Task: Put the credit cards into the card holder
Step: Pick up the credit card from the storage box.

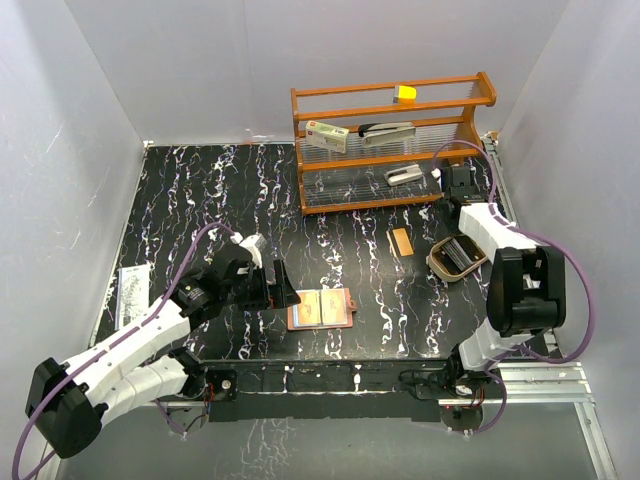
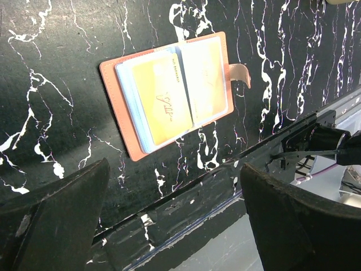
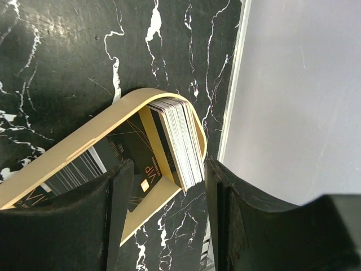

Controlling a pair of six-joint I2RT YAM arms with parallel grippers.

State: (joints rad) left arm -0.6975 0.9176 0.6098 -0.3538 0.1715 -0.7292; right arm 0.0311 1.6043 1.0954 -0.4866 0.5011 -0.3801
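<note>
The left hand (image 2: 175, 186), wide and empty by the desk's front edge, could bump the card holder (image 2: 121, 116)

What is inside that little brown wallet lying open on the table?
In the card holder, an orange insert sits in clear, bluish plastic sleeves on one panel; a pale insert fills the other. Anything beneath is hidden.

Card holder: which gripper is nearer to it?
Left. The left gripper sits just left of the card holder; the right gripper is far to its right, at the tan tray.
</note>
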